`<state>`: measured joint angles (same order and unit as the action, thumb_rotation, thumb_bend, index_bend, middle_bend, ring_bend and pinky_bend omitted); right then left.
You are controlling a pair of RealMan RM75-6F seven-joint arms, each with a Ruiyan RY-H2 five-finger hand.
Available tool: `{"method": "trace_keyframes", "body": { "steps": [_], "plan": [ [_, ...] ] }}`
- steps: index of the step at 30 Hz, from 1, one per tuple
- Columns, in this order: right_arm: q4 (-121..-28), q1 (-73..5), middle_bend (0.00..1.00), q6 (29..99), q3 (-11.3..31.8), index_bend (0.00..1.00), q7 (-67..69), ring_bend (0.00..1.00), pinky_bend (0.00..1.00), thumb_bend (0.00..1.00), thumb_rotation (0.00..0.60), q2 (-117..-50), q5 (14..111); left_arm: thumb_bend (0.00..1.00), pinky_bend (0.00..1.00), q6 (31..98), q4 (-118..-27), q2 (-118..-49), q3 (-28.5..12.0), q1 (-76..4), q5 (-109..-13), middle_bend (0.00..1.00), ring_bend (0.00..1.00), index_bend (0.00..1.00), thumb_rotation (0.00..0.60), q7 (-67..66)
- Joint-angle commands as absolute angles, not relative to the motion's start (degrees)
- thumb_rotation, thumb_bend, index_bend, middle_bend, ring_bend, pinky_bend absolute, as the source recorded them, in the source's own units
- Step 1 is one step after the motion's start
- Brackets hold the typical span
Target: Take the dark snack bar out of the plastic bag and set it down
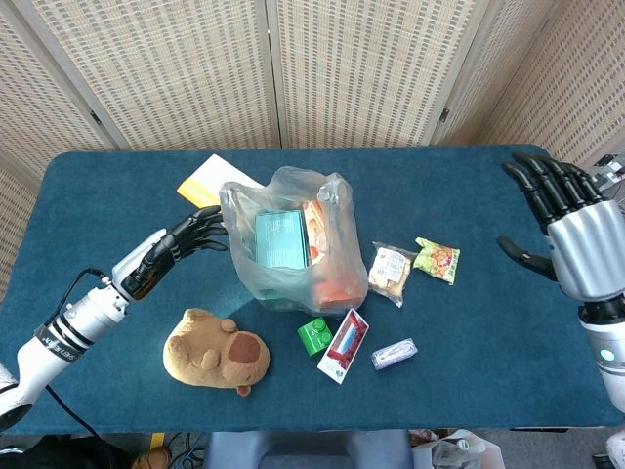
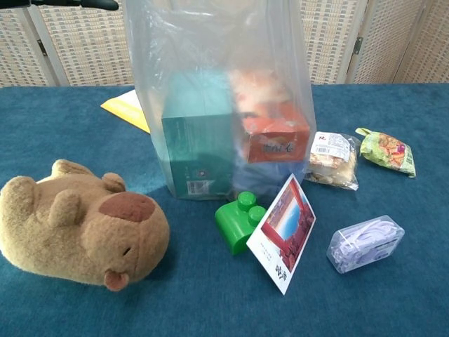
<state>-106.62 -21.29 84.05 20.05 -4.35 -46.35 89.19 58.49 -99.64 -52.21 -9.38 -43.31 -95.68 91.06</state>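
The clear plastic bag [image 1: 293, 244] stands upright mid-table, its mouth open at the top. Inside it are a teal box [image 2: 196, 154] and an orange box [image 2: 275, 137]. A dark blue shape [image 2: 263, 175] lies low in the bag under the orange box; I cannot make out more of it. My left hand [image 1: 187, 237] hovers just left of the bag with its fingers spread toward the bag's rim, holding nothing. Only its fingertips [image 2: 84, 3] show in the chest view. My right hand [image 1: 564, 230] is raised at the table's right edge, open and empty.
A capybara plush [image 1: 217, 352] lies front left. A green block [image 1: 313, 335], a red-and-white card [image 1: 344, 344] and a clear packet of white cable [image 1: 394, 353] sit in front of the bag. Two snack packets [image 1: 393, 270] [image 1: 437, 259] lie to its right, a yellow envelope [image 1: 207, 184] behind.
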Motion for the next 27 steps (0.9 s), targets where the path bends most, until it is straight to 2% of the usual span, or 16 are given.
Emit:
{"method": "trace_keyframes", "body": {
  "steps": [1,10,17,27],
  "plan": [
    [-105.49,-25.21,0.13,79.89,21.16,0.12,-4.31,0.14,0.25,0.13,0.600,-47.56,88.54,0.22,0.19,58.66,-98.82,-52.91,-9.01,-44.47,-96.25,0.07,0.13,0.05,0.076,92.69],
    [-101.55,-34.52,0.13,71.21,22.52,0.12,-2.66,0.12,0.24,0.07,0.600,-52.12,87.77,0.22,0.19,58.00,-97.78,-54.82,-9.44,-46.88,-94.37,0.09,0.14,0.07,0.073,93.57],
    [-98.96,-38.82,0.13,68.80,23.66,0.12,-1.84,0.12,0.24,0.07,0.600,-54.94,86.15,0.22,0.19,57.72,-96.99,-57.14,-10.02,-47.95,-92.00,0.11,0.17,0.12,0.075,93.44],
    [-95.34,-43.54,0.13,66.82,23.84,0.11,-0.77,0.12,0.24,0.07,0.600,-59.21,85.13,0.22,0.19,57.09,-96.63,-59.88,-10.93,-49.46,-90.10,0.13,0.18,0.13,0.074,93.24]
  ]
}}
